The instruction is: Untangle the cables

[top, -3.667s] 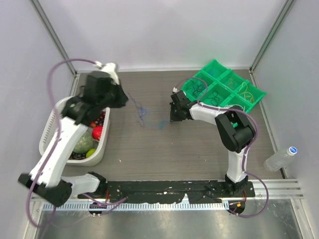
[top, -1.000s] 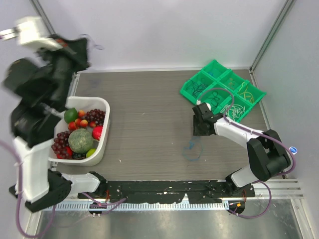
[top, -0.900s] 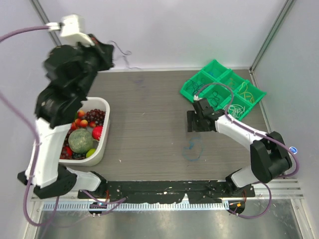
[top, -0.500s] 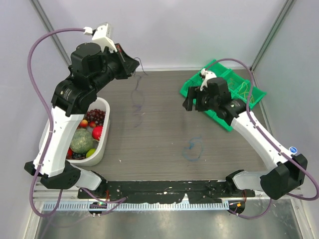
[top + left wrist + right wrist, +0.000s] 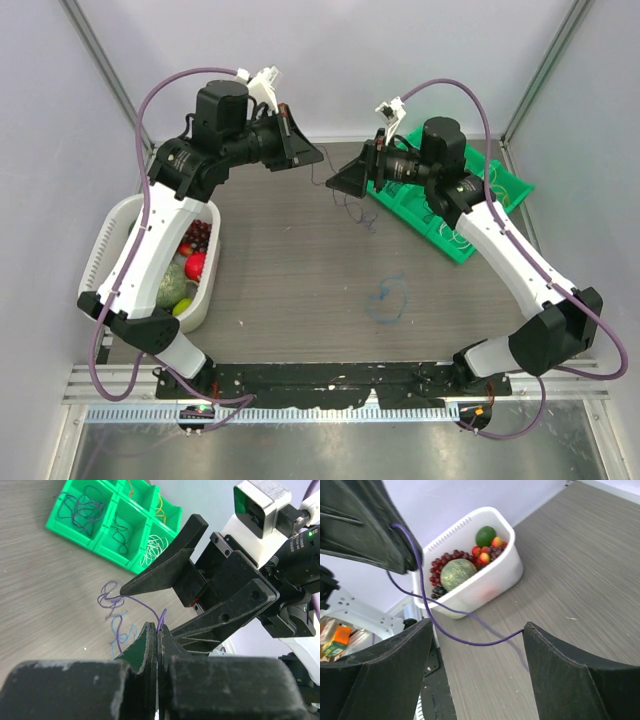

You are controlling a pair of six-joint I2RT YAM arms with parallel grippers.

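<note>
Over the far tabletop [image 5: 280, 275]: left tool [image 5: 318, 158] and right tool [image 5: 340, 183] are raised, tips close together.
Left tool: jaws pressed together, pinching a purple cable [image 5: 150, 606] at the tips.
Right tool: jaws spread wide, gripping nothing; the purple strand loops across the gap, and contact with a finger cannot be told.
Purple cable: hangs down into a small purple tangle; faint from above, lower end blurred.
Blue cable [image 5: 388, 300]: loose loop lying alone, nearer, right of centre.
Green tray [image 5: 508, 182]: far right, other cables [image 5: 75, 510] in its compartments; partly hidden by the right arm.
White basket [image 5: 103, 255]: left, holding fruit [image 5: 455, 572], partly covered by the left arm.
</note>
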